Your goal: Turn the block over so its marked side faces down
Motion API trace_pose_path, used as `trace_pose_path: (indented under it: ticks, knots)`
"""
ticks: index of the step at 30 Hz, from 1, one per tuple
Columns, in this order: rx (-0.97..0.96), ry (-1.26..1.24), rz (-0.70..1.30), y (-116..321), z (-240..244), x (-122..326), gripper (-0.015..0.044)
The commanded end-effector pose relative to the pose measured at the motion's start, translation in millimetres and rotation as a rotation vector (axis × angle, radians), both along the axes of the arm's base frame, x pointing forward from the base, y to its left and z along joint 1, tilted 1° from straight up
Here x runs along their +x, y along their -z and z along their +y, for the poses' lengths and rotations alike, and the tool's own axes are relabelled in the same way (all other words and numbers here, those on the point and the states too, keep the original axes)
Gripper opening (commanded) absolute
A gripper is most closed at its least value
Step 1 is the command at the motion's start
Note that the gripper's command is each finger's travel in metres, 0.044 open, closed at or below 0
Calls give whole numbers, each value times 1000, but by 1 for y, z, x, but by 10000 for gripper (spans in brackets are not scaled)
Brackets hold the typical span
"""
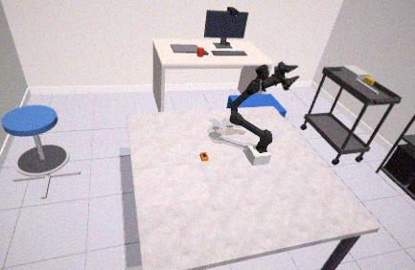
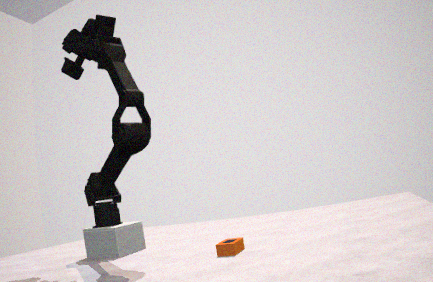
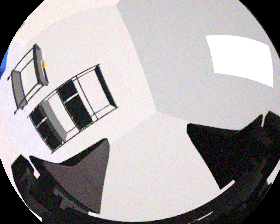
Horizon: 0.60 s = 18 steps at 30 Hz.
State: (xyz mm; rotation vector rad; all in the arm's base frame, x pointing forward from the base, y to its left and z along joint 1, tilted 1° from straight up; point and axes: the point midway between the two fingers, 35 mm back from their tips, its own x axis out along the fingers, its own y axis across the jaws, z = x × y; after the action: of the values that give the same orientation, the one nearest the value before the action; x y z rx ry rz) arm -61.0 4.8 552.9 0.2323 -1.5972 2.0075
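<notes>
The orange block [image 1: 204,158] [image 2: 229,248] rests flat on the table [image 1: 183,191] [image 2: 311,250], with a dark mark on its upper face. In the top view it lies left of the arm's base. My gripper [image 1: 296,75] [image 3: 148,134] is open, with nothing between its fingers. It is raised high on the far side of the base, well away from the block, and points away from it. The wrist view shows both fingers spread, and the block is not in that view.
The arm's pale base block [image 1: 260,157] [image 2: 113,241] stands on the table. Behind the table are a desk [image 1: 202,61] with a monitor [image 1: 225,24] and a red cup [image 1: 200,52]. A blue stool [image 1: 30,119] is at the left, and a dark cart [image 1: 334,128] at the right.
</notes>
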Motion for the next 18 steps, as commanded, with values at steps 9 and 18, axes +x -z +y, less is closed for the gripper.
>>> trace_pose_path:
  ticks: [9,18]
  knots:
    - [-202,222,-61,15,64,-37,440]
    - [-522,581,-94,55,176,-33,440]
